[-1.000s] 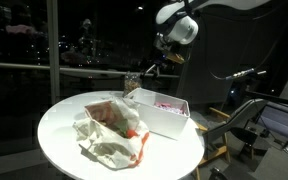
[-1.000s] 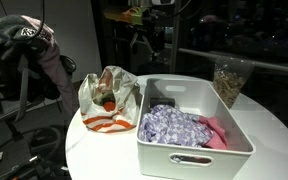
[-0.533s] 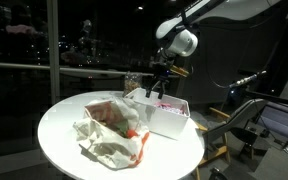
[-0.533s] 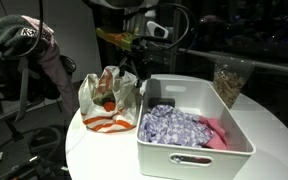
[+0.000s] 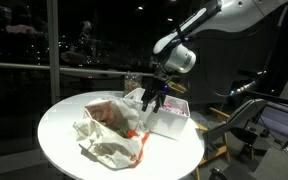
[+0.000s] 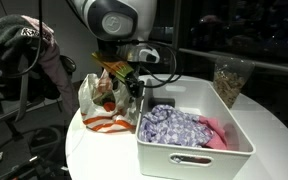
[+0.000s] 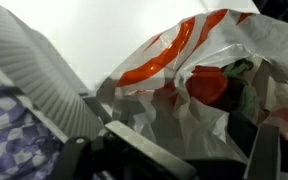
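A round white table (image 5: 56, 128) stands in a dim room beside dark windows. On it sit a crumpled white plastic bag (image 6: 96, 108) with orange stripes and, just beside it, a white rectangular bin (image 6: 199, 156). The robot arm reaches down from above, and its gripper (image 6: 132, 89) hangs low over the narrow gap where the bag meets the bin's near wall, with the bag on one side of it and the bin on the other. The jaws stand wide apart and hold nothing (whether a fingertip brushes the bag or the bin's rim cannot be told). In an exterior view the gripper (image 5: 152, 98) shows at the bin's end nearest the bag. In the wrist view, the bag (image 7: 214, 50) fills the right of the frame, its mouth loose, with a round red object (image 7: 208, 85) and something green tucked inside; the bin's ribbed wall (image 7: 39, 85) runs along the left. Inside the bin lie a purple patterned cloth (image 6: 174, 127) and, touching it, a pink cloth (image 6: 217, 133). A clear jar (image 6: 228, 80) with brownish contents stands on the table behind the bin, well apart from the gripper.
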Controlling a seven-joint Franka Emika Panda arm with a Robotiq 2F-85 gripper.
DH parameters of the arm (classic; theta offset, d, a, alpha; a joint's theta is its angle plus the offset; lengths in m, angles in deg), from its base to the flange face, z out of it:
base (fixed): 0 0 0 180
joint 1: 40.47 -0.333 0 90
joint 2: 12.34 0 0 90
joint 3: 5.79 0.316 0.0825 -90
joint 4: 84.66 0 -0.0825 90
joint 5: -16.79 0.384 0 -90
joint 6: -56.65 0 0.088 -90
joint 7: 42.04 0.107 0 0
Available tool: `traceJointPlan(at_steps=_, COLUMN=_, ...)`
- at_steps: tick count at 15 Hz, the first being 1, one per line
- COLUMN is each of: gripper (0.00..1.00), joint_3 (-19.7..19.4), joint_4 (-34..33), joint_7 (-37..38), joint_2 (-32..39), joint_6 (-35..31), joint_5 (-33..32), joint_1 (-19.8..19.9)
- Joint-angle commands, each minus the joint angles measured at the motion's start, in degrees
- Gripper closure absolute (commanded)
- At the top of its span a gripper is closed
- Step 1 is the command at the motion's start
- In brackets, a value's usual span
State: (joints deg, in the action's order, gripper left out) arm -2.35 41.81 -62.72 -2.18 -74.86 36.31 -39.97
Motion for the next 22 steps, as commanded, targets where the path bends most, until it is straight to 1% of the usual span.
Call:
traceJointPlan(at_steps=1, gripper=0.00, joint_3=2.2, joint_4=0.9, joint_7=-5.8, joint_2=2.8, joint_6=-8.2, joint_5=4.8, joint_1=0.5)
traceJointPlan(at_steps=3, gripper=0.00, joint_3=3.7, joint_4=0.9, joint_7=-8.6, joint_2=4.5, joint_6=-9.5, joint_5=7.5, joint_1=1.3)
traceJointPlan(at_steps=6, gripper=0.00, joint_3=5.6, joint_4=1.7, joint_7=-12.3, joint_2=5.5, joint_6=-9.1, joint_5=11.0, joint_1=2.4)
traceJointPlan(at_steps=10, gripper=0.00, joint_3=6.6, joint_4=4.6, joint_7=-15.3, joint_2=3.6, joint_6=-9.1, joint_5=15.3, joint_1=3.7)
traceJointPlan(at_steps=11, gripper=0.00, joint_3=6.2, joint_4=4.9, joint_7=-15.0, joint_2=3.3, joint_6=-7.6, joint_5=15.4, joint_1=3.9)
traceJointPlan(at_steps=13, gripper=0.00, joint_3=5.6, joint_4=6.1, joint_7=-16.0, joint_2=3.1, joint_6=-7.9, joint_5=15.0, joint_1=4.1)
traceJointPlan(at_steps=17, gripper=0.00, joint_3=6.0, joint_4=6.5, joint_7=-18.5, joint_2=4.5, joint_6=-7.1, joint_5=14.2, joint_1=4.1)
traceJointPlan(at_steps=22, gripper=0.00, joint_3=6.7, joint_4=7.0, joint_7=-20.3, joint_2=4.9, joint_6=-8.6, joint_5=14.7, joint_1=3.4)
